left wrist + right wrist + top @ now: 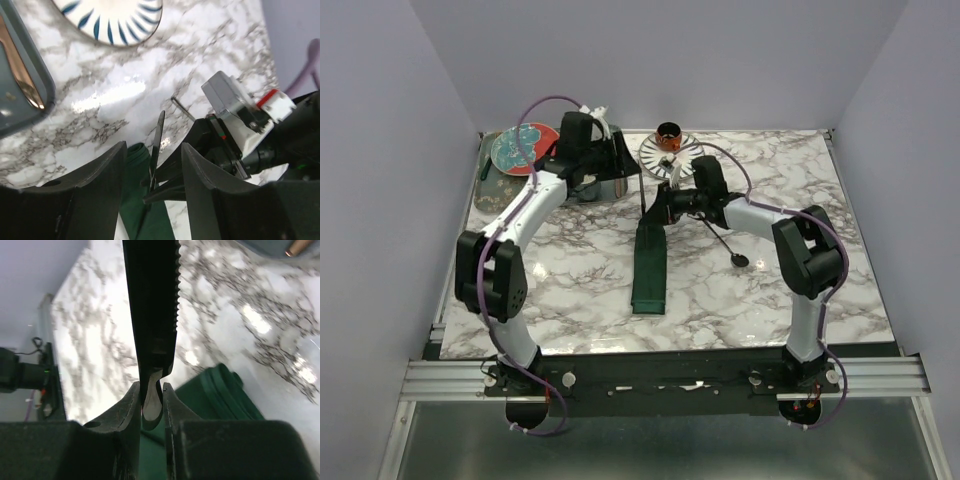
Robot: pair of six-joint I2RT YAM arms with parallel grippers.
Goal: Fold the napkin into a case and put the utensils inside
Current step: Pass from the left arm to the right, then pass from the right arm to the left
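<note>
At the upper left of the left wrist view, a grey tray point(35, 87) holds a shiny spoon point(17, 70). The left pincer point(152, 167) is spread wide and grips nothing. It is high above the table by the knife's upper end, beyond the green case point(650, 265), which lies flat mid-bench as a long narrow strip. Right of centre, the right pincer point(151, 390) is clamped narrowly on the black knife point(150, 310), whose serrated edge shows in the right wrist view. The knife sits at the case's far end, and I cannot tell whether it touches the cloth. Further right, a second dark utensil point(725, 243) lies on the bench point(820, 200). It is a spoon or ladle.

My judgement of the risk is that nothing pins the cloth. The knife could catch a fold and shove or open the case instead of sliding in. The thin grip might also let the knife swivel.

No brand, label or writing is readable.
</note>
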